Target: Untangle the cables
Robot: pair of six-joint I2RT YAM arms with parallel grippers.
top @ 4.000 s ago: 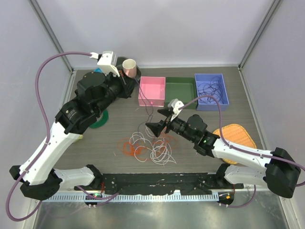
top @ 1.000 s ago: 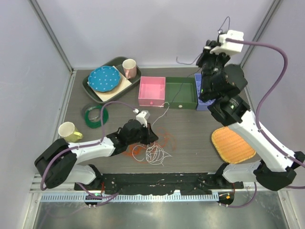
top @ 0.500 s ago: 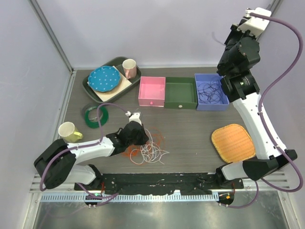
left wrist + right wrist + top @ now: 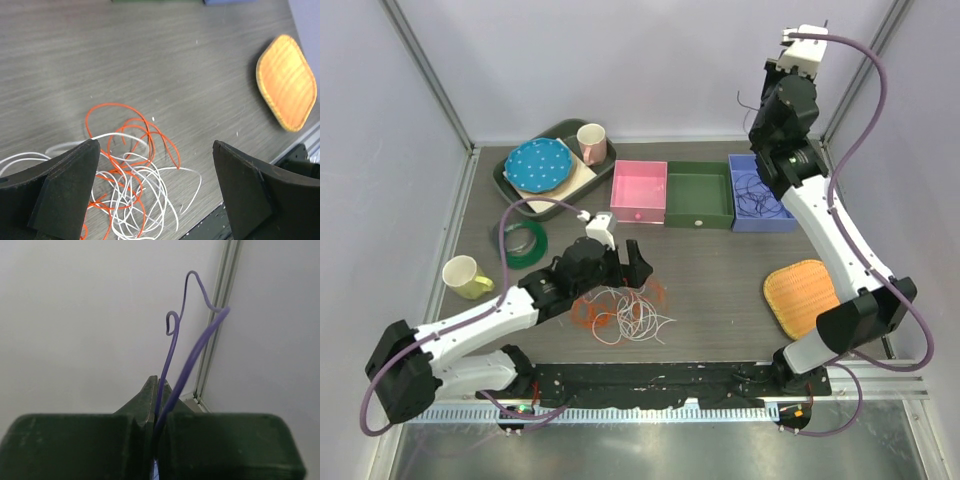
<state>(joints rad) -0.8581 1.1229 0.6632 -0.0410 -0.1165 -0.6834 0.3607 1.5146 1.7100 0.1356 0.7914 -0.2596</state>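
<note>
A tangle of red-orange cable (image 4: 590, 308) and white cable (image 4: 638, 318) lies on the table near the front. My left gripper (image 4: 623, 268) hovers just behind and above it, jaws wide open and empty. In the left wrist view the orange loops (image 4: 125, 124) and white loops (image 4: 145, 200) lie between and ahead of the two fingers (image 4: 60, 185). My right gripper (image 4: 760, 112) is raised high at the back right, above the blue box. It is shut on a thin purple cable (image 4: 172, 340), whose free ends curl up past the fingertips.
A pink box (image 4: 639, 190), a green box (image 4: 700, 195) and a blue box (image 4: 763, 218) holding dark purple cable loops stand in a row at the back. A tray with a blue plate (image 4: 538, 165) and a cup is at the back left. A green ring (image 4: 523, 243), yellow mug (image 4: 465, 276) and orange mat (image 4: 808, 297) are also here.
The left gripper has opened and drawn back off the tangle, letting the cables go. The right arm has swung left with the purple cable still pinched.
</note>
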